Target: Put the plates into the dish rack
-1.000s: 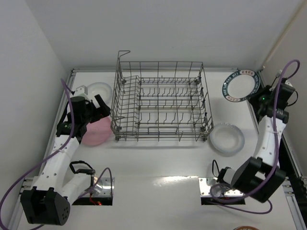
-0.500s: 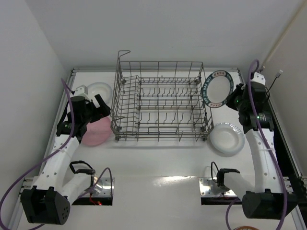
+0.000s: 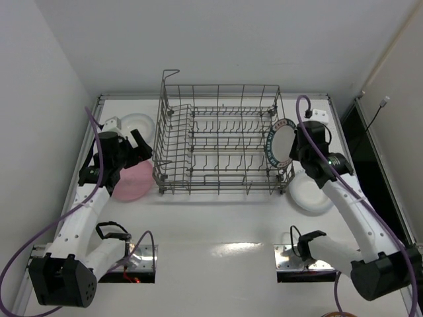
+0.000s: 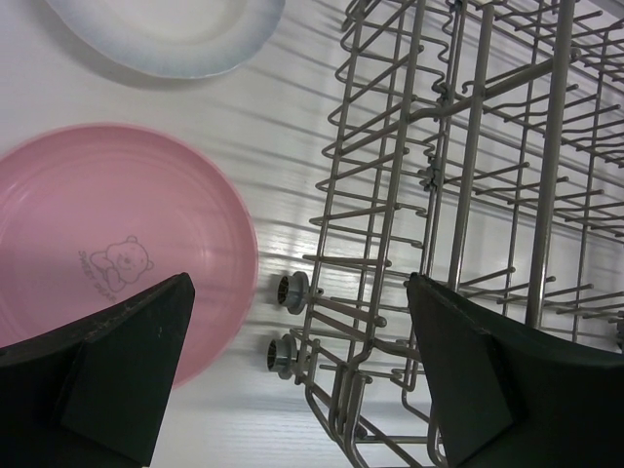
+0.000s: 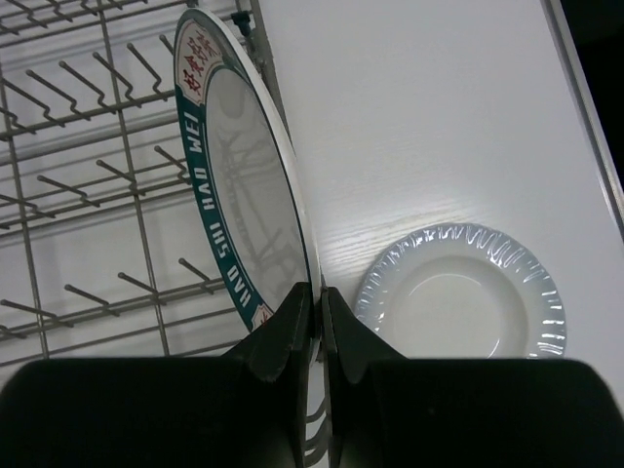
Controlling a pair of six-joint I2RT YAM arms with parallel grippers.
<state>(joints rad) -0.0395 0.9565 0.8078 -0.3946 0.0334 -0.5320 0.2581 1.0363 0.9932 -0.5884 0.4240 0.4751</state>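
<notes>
My right gripper (image 3: pixel 295 148) (image 5: pixel 314 297) is shut on the rim of the teal-rimmed plate (image 3: pixel 279 140) (image 5: pixel 239 156) and holds it on edge over the right end of the grey wire dish rack (image 3: pixel 221 142) (image 5: pixel 78 146). A pale glassy plate (image 3: pixel 310 191) (image 5: pixel 460 295) lies flat on the table right of the rack. My left gripper (image 3: pixel 142 150) (image 4: pixel 297 322) is open and empty, between the pink plate (image 3: pixel 132 181) (image 4: pixel 107 244) and the rack's left end (image 4: pixel 468 195). Another pale plate (image 3: pixel 137 123) (image 4: pixel 166 34) lies flat behind the pink one.
White walls close in the table at the left, back and right. A black gap (image 3: pixel 367 142) runs along the right edge. Cable loops (image 3: pixel 112 231) and the two arm base plates (image 3: pixel 301 254) sit at the near edge.
My right arm has swung left and down, carrying the teal-rimmed plate from the far right corner to the rack's right end and turning it on edge. The left arm has barely moved.
</notes>
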